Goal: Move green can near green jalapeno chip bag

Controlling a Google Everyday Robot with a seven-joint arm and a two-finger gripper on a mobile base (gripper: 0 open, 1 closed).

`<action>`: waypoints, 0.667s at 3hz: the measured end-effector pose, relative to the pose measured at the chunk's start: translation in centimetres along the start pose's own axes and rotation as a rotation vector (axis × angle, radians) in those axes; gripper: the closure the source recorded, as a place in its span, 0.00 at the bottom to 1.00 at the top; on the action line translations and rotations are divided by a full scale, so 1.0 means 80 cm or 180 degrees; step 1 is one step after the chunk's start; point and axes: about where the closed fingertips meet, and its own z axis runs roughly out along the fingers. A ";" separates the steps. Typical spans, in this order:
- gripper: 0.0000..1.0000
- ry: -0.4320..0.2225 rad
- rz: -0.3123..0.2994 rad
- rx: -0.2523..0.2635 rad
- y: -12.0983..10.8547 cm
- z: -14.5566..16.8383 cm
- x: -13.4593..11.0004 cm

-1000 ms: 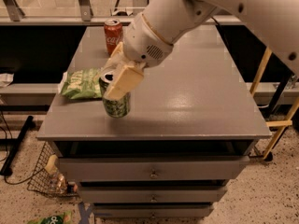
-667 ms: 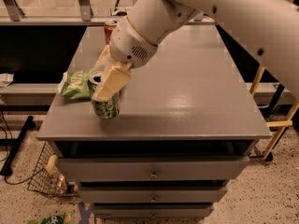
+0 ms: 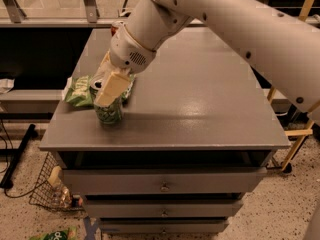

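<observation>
The green can (image 3: pixel 109 111) stands upright near the front left of the grey cabinet top (image 3: pixel 200 99), its silver top partly showing. My gripper (image 3: pixel 107 86) is shut on the green can, with one cream finger (image 3: pixel 112 88) across its near side. The green jalapeno chip bag (image 3: pixel 80 90) lies flat just left of and behind the can, touching or nearly touching it. My white arm reaches in from the upper right and hides part of the bag.
A red can (image 3: pixel 116 27) stands at the back left, mostly hidden behind my arm. The cabinet's left edge is close to the bag. Drawers (image 3: pixel 162 184) are below. A wire basket (image 3: pixel 50 191) and a green packet (image 3: pixel 55 234) are on the floor at left.
My gripper has carried the green can to the left and a little down, ending right beside the chip bag.
</observation>
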 end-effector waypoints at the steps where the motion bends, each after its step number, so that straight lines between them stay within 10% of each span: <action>1: 1.00 0.0055 0.0033 0.0096 -0.014 -0.004 0.007; 2: 0.82 0.0056 0.0027 0.0087 -0.013 -0.002 0.006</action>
